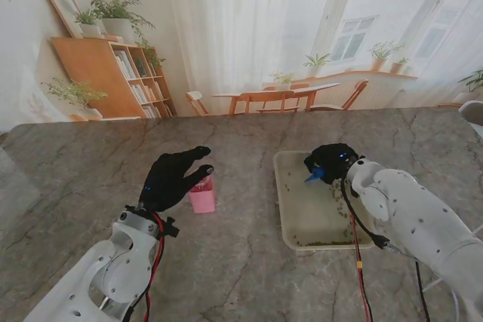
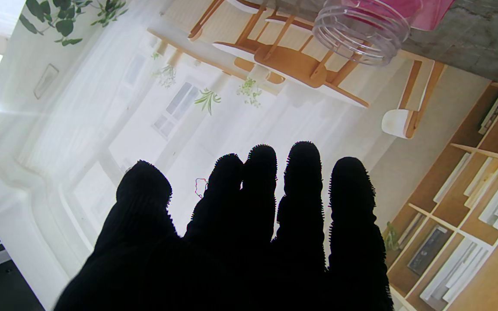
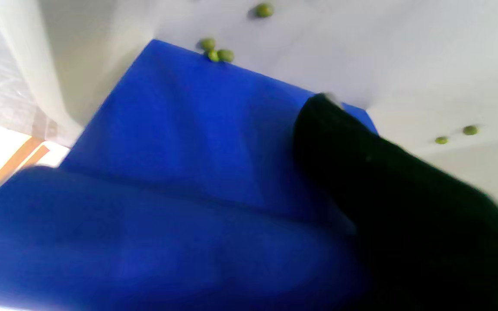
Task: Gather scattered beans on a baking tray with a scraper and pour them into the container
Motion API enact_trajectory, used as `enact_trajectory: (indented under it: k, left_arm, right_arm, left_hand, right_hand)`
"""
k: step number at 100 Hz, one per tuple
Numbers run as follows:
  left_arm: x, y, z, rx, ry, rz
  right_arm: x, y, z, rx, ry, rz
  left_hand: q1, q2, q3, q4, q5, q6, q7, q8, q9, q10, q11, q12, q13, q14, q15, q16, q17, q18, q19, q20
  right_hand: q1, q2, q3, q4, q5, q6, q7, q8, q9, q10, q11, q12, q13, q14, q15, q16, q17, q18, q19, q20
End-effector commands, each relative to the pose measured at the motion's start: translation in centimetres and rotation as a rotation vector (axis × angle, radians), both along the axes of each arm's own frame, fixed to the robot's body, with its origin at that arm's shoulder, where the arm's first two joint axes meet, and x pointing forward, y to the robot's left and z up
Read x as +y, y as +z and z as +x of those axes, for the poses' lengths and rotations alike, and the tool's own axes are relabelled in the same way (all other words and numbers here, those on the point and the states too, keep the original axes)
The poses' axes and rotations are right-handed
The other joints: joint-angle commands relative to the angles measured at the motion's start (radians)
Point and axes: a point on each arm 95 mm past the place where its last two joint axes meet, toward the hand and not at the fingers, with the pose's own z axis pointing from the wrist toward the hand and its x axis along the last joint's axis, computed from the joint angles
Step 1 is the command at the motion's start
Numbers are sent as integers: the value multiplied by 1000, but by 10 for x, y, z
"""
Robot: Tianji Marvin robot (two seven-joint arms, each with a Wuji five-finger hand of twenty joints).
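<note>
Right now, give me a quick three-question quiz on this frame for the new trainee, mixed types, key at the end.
1. True or false: the right hand holds the blue scraper over the baking tray.
2. Multiple choice: the pink container stands A) on the tray, B) on the table just beyond the left hand, C) in the right hand.
3. Fill in: most green beans lie along the tray edge ______ me.

Key: 1 true; 2 B; 3 nearest. The left hand's fingers are extended and hold nothing; a few beans sit at the scraper's edge in the right wrist view.
</note>
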Motion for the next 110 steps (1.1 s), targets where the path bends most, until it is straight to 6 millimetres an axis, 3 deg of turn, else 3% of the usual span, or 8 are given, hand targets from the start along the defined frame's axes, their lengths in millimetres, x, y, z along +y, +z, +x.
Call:
enact_trajectory:
  k: [1, 16, 42, 43, 47, 56, 80, 110]
  left_arm:
    - [0, -2, -3, 2, 2, -11]
    - [1, -1, -4, -3, 6, -16]
    - [4, -1, -7, -13, 17, -24]
    - [4, -1, -7, -14, 17, -25]
    - [4, 0, -7, -15, 19, -26]
    - [5, 0, -8, -17, 23, -29]
    - [7, 1, -9, -26, 33, -36]
    - [9, 1, -10, -34, 44, -45]
  right_arm:
    - [-11, -22, -15, 73, -11, -32]
    - [-12, -22, -23, 88, -23, -27]
    - [-14, -24, -35, 101, -45, -19]
    - [-14, -24, -36, 103, -46, -19]
    - [-14, -24, -38, 110, -50, -16]
    - [-16, -26, -43, 118, -58, -12]
    - [-20, -32, -57, 147, -73, -13]
    - [-19, -35, -74, 209, -105, -1]
  left_hand:
    - [31, 35, -6, 35, 28, -2, -8, -8, 6, -15, -11, -4, 13, 2, 12, 18, -13, 11, 12, 31]
    - [30, 35, -6, 35, 27, -1, -9, -8, 6, -15, -12, -4, 12, 3, 11, 18, -15, 12, 11, 31]
    - [30, 35, -6, 35, 28, -3, -8, -8, 6, -15, -11, -4, 13, 1, 11, 18, -15, 12, 11, 31]
    - [30, 36, -6, 35, 28, -3, -8, -8, 7, -17, -11, -4, 13, 0, 11, 18, -15, 12, 11, 31]
    - [30, 35, -6, 35, 27, -3, -9, -8, 7, -17, -11, -4, 14, 0, 11, 18, -15, 12, 11, 31]
    - [30, 36, -6, 35, 27, -2, -8, -8, 7, -16, -11, -4, 14, 1, 11, 18, -15, 12, 10, 31]
    - [30, 36, -6, 35, 27, -2, -9, -8, 7, -15, -11, -4, 13, 1, 11, 19, -15, 13, 10, 31]
    - [30, 35, -6, 35, 27, -2, -9, -8, 6, -14, -12, -4, 12, 2, 10, 19, -15, 14, 10, 32]
  right_hand:
    - [108, 44, 88, 15, 41, -113, -43, -213, -18, 48, 14, -28, 74, -118, 68, -18, 16, -16, 43, -18]
    - [123, 22, 112, 17, 1, -72, -43, -440, -37, 77, -69, -65, 86, -125, 77, -26, 25, -22, 50, -20]
    - [151, 18, 129, 31, -36, -23, -53, -522, 1, 112, -232, -183, 114, -117, 67, -47, 42, -27, 51, -25]
    - [153, 25, 126, 34, -42, -8, -46, -587, 8, 114, -249, -184, 114, -117, 67, -47, 42, -29, 52, -28]
    - [159, 40, 120, 36, -27, 36, -97, -665, 22, 116, -270, -195, 121, -115, 59, -50, 47, -31, 54, -29]
    - [163, 47, 118, 41, 19, 79, -146, -736, 48, 113, -305, -211, 135, -109, 45, -53, 53, -36, 54, -30]
    - [167, 34, 133, 47, 100, 103, -185, -766, 105, 102, -361, -232, 166, -93, 14, -54, 70, -33, 51, -29]
    - [177, -10, 189, 54, 178, 119, -235, -716, 171, 85, -411, -217, 196, -75, -13, -37, 82, -25, 49, -16]
